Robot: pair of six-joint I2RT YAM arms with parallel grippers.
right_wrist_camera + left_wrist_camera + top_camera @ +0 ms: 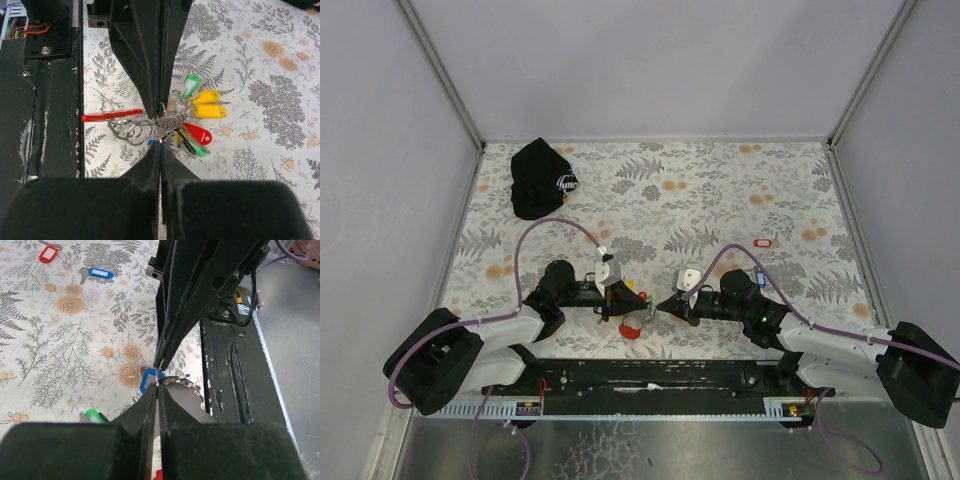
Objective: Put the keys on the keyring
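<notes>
Both grippers meet tip to tip over the near middle of the table. My left gripper (pixel 636 301) (pixel 157 386) is shut, pinching a thin wire loop of the keyring (pixel 182 382). My right gripper (pixel 662 305) (pixel 160 141) is shut on the same cluster of steel rings (pixel 131 131) from the opposite side. Several keys hang from it, bunched above the cloth: green (pixel 190 84), yellow (pixel 206 97) and red (pixel 199 133) tags. A red plastic piece (pixel 631 329) (pixel 112 116) lies joined to the rings. Two loose keys lie apart, one red-tagged (pixel 763 242) (pixel 48 253), one blue-tagged (pixel 758 275) (pixel 100 273).
A black cap with a white logo (pixel 542 178) lies at the far left of the flowered cloth (pixel 720 190). The black base rail (pixel 660 375) runs along the near edge, close behind both grippers. Grey walls enclose the table on three sides.
</notes>
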